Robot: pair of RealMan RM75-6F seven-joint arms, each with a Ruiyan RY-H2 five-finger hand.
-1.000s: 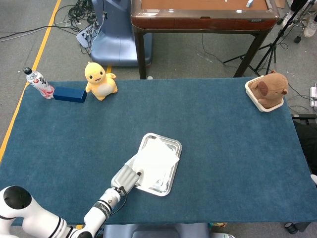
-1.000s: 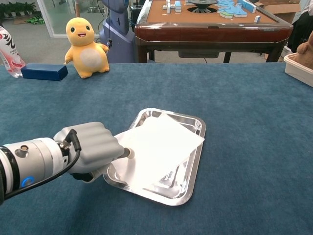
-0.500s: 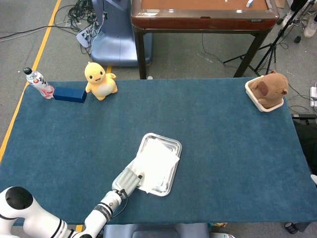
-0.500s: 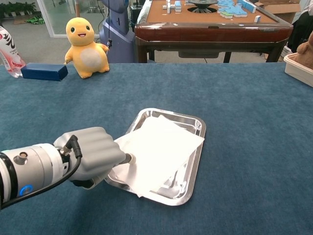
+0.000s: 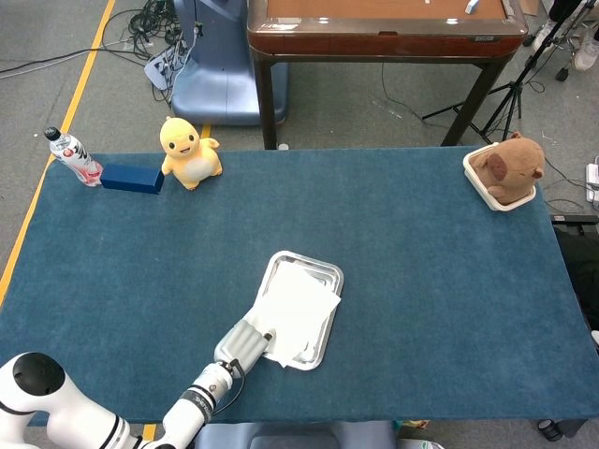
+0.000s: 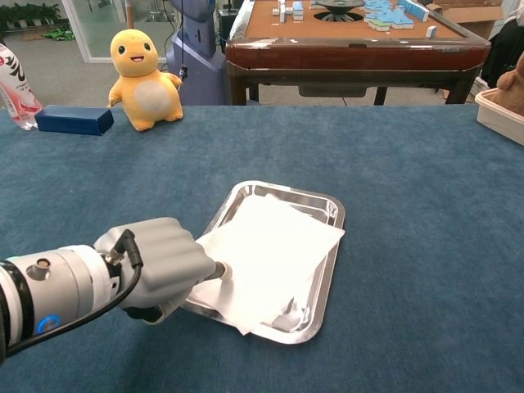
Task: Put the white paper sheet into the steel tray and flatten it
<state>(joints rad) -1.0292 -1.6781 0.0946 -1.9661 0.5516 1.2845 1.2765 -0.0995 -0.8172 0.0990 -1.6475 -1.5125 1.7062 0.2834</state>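
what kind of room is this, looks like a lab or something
Probably a robotics lab or data-collection room. A table with a blue cloth holds staged props such as a yellow plush toy, cables trail across the floor, and a tripod stand sits beside what may be a mahjong table.

Both views are bright, evenly lit and sharp; shadows are faint, with glare on the steel tray (image 6: 323, 209).

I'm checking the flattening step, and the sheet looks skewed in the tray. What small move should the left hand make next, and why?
Probably nudge the white paper sheet away from the robot, further into the steel tray. The sheet's near corner overhangs the tray's near rim beside the left hand, and its right corner crosses the right rim.
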